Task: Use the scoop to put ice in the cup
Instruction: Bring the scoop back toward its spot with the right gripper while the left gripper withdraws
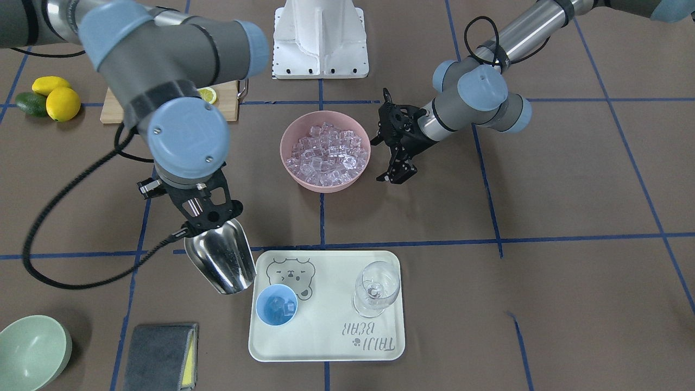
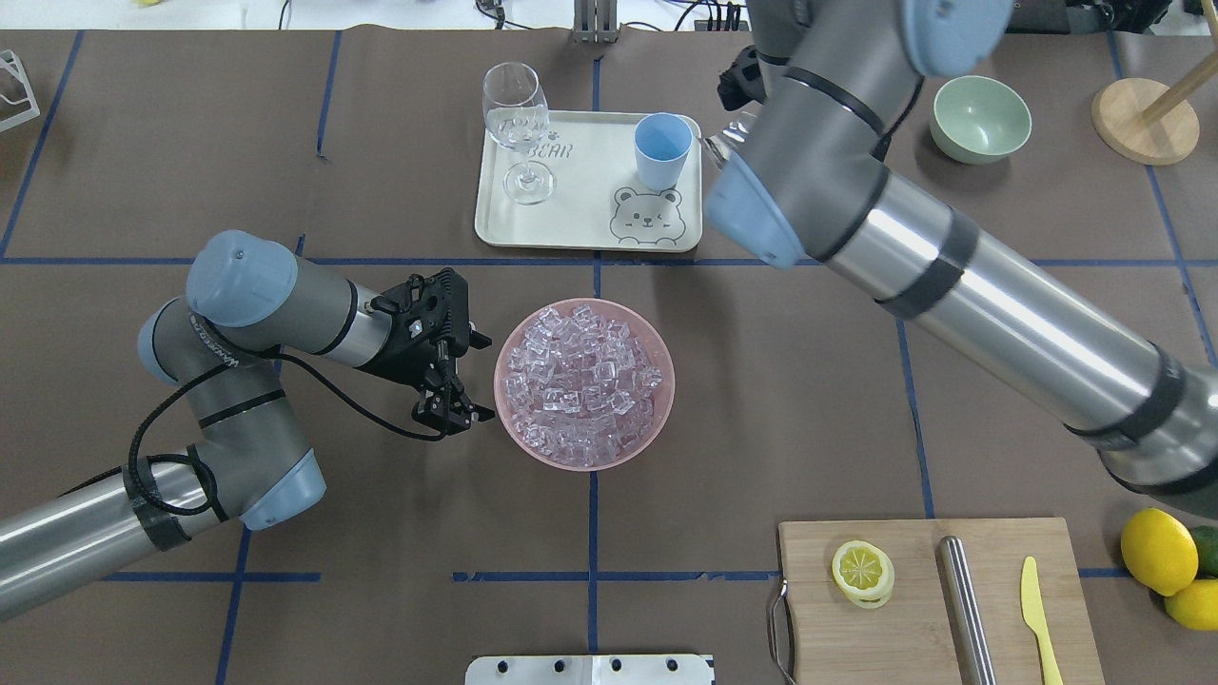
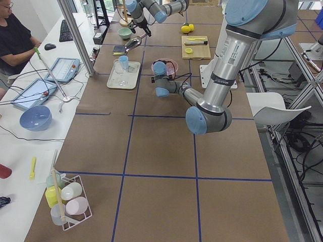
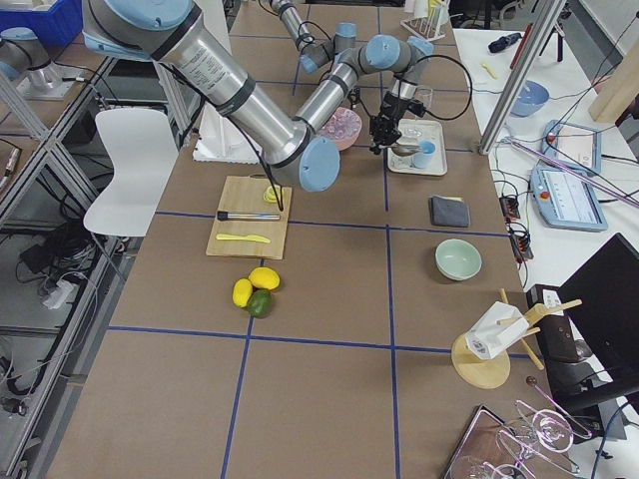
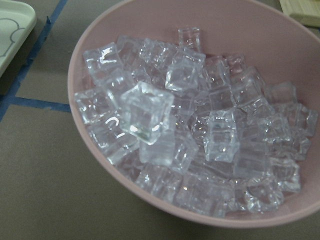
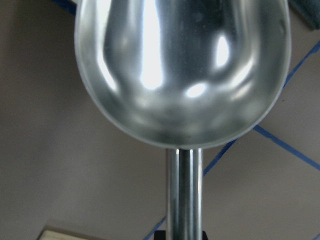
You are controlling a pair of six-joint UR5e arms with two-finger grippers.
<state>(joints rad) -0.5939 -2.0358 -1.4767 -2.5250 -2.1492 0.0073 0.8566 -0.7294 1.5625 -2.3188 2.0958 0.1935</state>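
Note:
The steel scoop (image 1: 221, 262) hangs trough-down in my right gripper (image 1: 208, 220), which is shut on its rod handle (image 6: 185, 190). The trough (image 6: 182, 70) is empty. It hovers just beside the tray's edge, close to the light-blue cup (image 1: 276, 304), which stands on the tray (image 1: 326, 342) and holds a few ice cubes. The cup also shows in the overhead view (image 2: 662, 150). A pink bowl (image 2: 509, 419) full of ice (image 2: 582, 381) sits mid-table; the ice also fills the left wrist view (image 5: 200, 135). My left gripper (image 2: 476, 377) is open and empty beside the bowl.
A clear wine glass (image 1: 374, 288) stands on the same tray. A pale green bowl (image 1: 30, 350) and a grey cloth (image 1: 160, 355) lie near the front edge. A cutting board (image 2: 937, 599) with a lemon slice, steel cylinder and knife, plus lemons (image 1: 57, 98), lie near the robot.

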